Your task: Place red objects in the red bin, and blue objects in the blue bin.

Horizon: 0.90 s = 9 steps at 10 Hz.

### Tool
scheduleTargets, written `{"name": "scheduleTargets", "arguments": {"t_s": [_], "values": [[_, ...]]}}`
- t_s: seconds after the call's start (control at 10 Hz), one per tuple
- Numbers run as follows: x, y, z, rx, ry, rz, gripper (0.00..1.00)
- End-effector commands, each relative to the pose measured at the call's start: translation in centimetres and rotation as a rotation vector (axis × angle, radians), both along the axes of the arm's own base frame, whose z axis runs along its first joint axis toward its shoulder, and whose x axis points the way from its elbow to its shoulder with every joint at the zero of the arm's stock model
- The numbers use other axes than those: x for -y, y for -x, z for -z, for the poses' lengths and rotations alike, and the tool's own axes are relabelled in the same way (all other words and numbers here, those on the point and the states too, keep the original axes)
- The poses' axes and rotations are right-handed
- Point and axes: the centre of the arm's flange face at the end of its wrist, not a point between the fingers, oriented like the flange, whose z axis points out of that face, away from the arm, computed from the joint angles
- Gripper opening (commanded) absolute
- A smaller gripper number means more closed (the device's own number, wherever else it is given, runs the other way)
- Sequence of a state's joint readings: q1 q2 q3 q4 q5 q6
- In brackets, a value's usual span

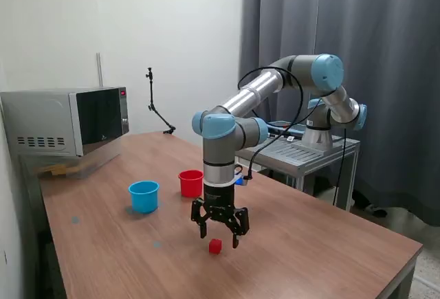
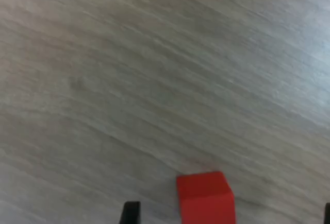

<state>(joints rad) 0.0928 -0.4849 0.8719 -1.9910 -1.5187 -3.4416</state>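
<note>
The tool (image 1: 220, 236) is hanging with its fingers spread wide and gripping nothing, just above a red cube (image 1: 215, 246) that is sitting on the desk (image 1: 323, 244) between the fingertips. The red bin (image 1: 191, 183) and the blue bin (image 1: 144, 196) are standing side by side farther back, the blue one at the exterior view's left.

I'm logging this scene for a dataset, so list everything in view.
red cube: one, bright red, on the table below the open hand
red bin: one, red cup, behind the hand
blue bin: one, light blue cup, to the exterior view's left of the red bin
table: one, brown wood
microwave: one, silver, table's far corner
metal cart: one, grey, behind the table
curtain: dark grey, backdrop
hand: one, black, open above the cube
</note>
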Motion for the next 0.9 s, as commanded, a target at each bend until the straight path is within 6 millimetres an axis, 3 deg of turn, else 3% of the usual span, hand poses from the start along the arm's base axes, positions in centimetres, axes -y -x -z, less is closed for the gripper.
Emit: {"name": "scheduleTargets", "arguments": {"t_s": [0.0, 0.8], "values": [[-0.19, 0.04, 0.37, 0.004, 0.0, 0.002, 1.0], [-0.16, 0.43, 0.8, -0.001, 0.0, -0.003, 1.0]]}}
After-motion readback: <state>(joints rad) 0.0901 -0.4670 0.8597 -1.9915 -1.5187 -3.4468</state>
